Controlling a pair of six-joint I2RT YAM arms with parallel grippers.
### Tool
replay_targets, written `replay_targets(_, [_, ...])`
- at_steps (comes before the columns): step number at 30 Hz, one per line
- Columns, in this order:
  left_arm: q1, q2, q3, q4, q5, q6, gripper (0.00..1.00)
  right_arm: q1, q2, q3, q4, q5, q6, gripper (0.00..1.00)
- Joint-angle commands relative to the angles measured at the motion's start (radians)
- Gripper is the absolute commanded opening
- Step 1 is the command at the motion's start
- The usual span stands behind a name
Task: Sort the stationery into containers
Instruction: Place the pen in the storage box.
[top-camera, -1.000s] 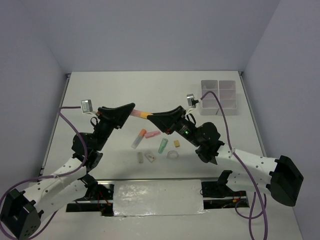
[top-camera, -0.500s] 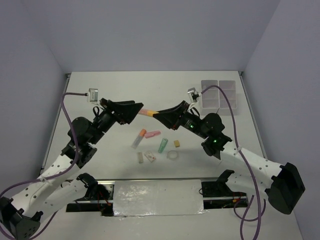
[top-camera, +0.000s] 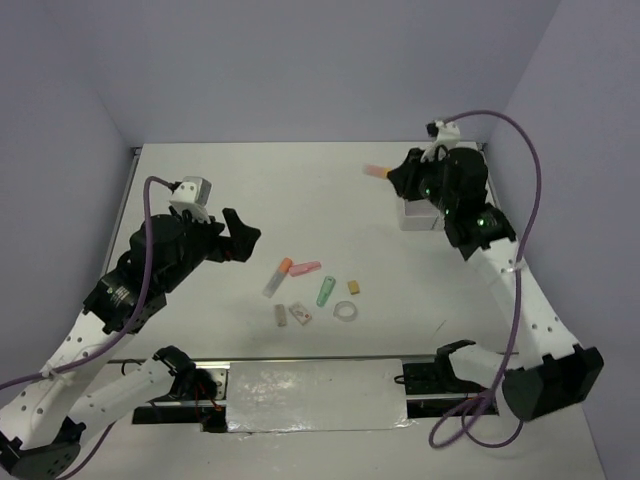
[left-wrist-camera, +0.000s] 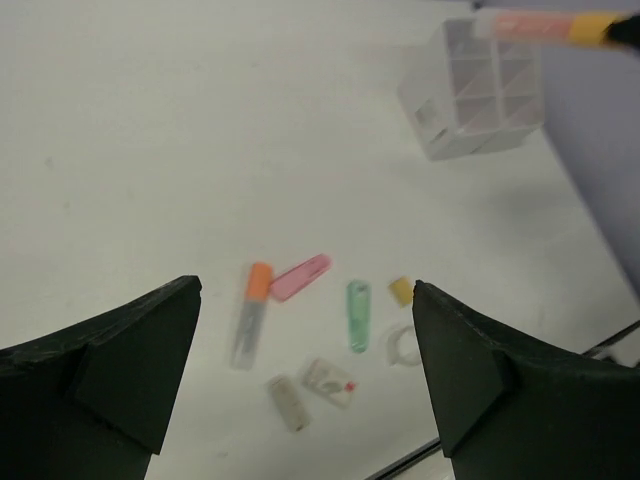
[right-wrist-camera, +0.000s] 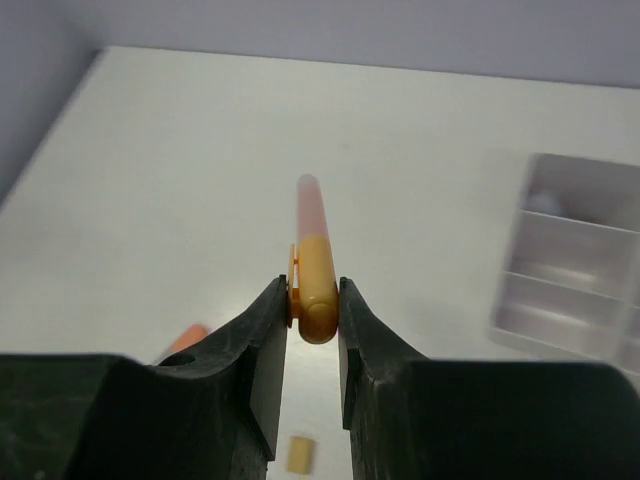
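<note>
One matte white desk carries one joined pair of translucent plastic trays with six rectangular compartments. The right fingers pinch one smooth pink-yellow marker aloft near them. The left fingers gape empty. Seven loose pieces lie on the desk: an orange-capped marker, a pink marker, a green packet, a clear tape ring and three blocky erasers.

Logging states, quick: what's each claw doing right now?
Left claw: open, empty.
Right claw: closed on the pink-yellow marker.

A white table fills the middle; lilac walls rise at nine, twelve and three, and a shiny plate lies at six.
</note>
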Motion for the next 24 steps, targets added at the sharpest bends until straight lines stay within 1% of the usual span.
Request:
replay_targets(1, [-0.003, -0.031, 0.051, -0.202, -0.093, 0.095, 0.99, -0.138, 0.153, 0.201, -0.323, 0.194, -0.148, 0.0])
replay_targets(2, [-0.003, -0.035, 0.038, -0.212, -0.101, 0.119, 0.99, -0.172, 0.19, 0.234, -0.361, 0.211, -0.158, 0.0])
replay_targets(3, [-0.003, -0.05, -0.009, -0.21, -0.11, 0.124, 0.99, -0.233, 0.249, 0.258, -0.406, 0.225, -0.167, 0.0])
replay_targets(4, [-0.003, -0.061, -0.04, -0.203, -0.118, 0.124, 0.99, -0.258, 0.277, 0.318, -0.425, 0.243, -0.169, 0.0])
replay_targets(5, [-0.003, -0.08, -0.107, -0.171, -0.108, 0.121, 0.99, -0.297, 0.343, 0.358, -0.469, 0.247, -0.169, 0.0])
replay_targets(6, [-0.003, -0.09, -0.138, -0.151, -0.095, 0.118, 0.99, -0.298, 0.386, 0.399, -0.497, 0.241, -0.173, 0.0])
replay_targets(7, [-0.001, -0.097, -0.165, -0.131, -0.058, 0.115, 0.99, -0.307, 0.432, 0.515, -0.53, 0.263, -0.176, 0.0])
replay_targets(8, [-0.001, -0.089, -0.172, -0.118, -0.041, 0.118, 0.99, -0.307, 0.54, 0.581, -0.59, 0.288, -0.172, 0.0])
replay_targets(9, [-0.001, -0.08, -0.163, -0.133, -0.027, 0.121, 0.99, -0.307, 0.602, 0.711, -0.63, 0.3, -0.173, 0.0])
replay_targets(10, [-0.001, -0.077, -0.16, -0.138, -0.026, 0.129, 0.99, -0.334, 0.657, 0.775, -0.67, 0.328, -0.176, 0.0])
replay_targets(11, [-0.001, -0.077, -0.167, -0.129, -0.026, 0.132, 0.99, -0.334, 0.744, 0.828, -0.699, 0.358, -0.169, 0.0])
replay_targets(12, [-0.001, -0.074, -0.169, -0.127, -0.021, 0.132, 0.99, -0.338, 0.766, 0.868, -0.71, 0.372, -0.167, 0.0])
replay_targets(14, [-0.003, -0.075, -0.175, -0.123, 0.006, 0.136, 0.99, -0.339, 0.771, 0.874, -0.674, 0.38, -0.155, 0.0])
replay_targets(16, [-0.003, -0.077, -0.178, -0.117, 0.017, 0.143, 0.99, -0.339, 0.709, 0.802, -0.598, 0.38, -0.149, 0.0])
replay_targets(17, [-0.003, -0.077, -0.177, -0.118, 0.011, 0.143, 0.99, -0.339, 0.695, 0.776, -0.559, 0.406, -0.146, 0.0])
replay_targets(19, [-0.003, -0.072, -0.18, -0.118, 0.01, 0.146, 0.99, -0.345, 0.696, 0.784, -0.555, 0.437, -0.155, 0.0])
replay_targets(22, [-0.003, -0.063, -0.18, -0.117, 0.034, 0.15, 0.99, -0.367, 0.757, 0.869, -0.616, 0.457, -0.167, 0.0])
replay_targets(24, [-0.003, -0.063, -0.178, -0.117, 0.031, 0.15, 0.99, -0.371, 0.765, 0.866, -0.617, 0.452, -0.181, 0.0])
